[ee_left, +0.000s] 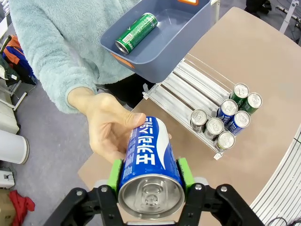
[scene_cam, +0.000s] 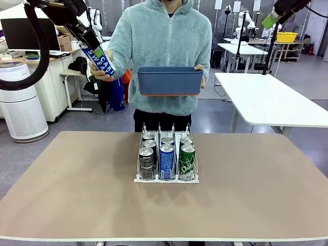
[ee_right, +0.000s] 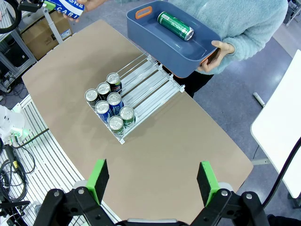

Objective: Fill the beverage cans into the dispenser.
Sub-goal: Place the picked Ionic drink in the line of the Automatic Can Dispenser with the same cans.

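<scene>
Currently, nine beverage cans are showing, three dark, three blue and three green. Seven are standing in the dispenser (ee_right: 153, 77) on the table (scene_cam: 77, 195), bunched at its front lip: three dark cans (scene_cam: 146, 159) in the robot's left lane, two blue (scene_cam: 167, 161) in the middle and two green (scene_cam: 187, 163) in the right. The person is holding up a blue bin (ee_left: 188, 42) with one green can (ee_left: 136, 33) lying in it, while their other hand (ee_left: 110, 129) is wrapping around the far end of the ninth, a blue can (ee_left: 148, 150). The left gripper (ee_left: 149, 175) is clamping that can between its pads in the air beyond the table, and the right gripper (ee_right: 153, 181) is hanging high above the table with its fingers spread wide around nothing.
</scene>
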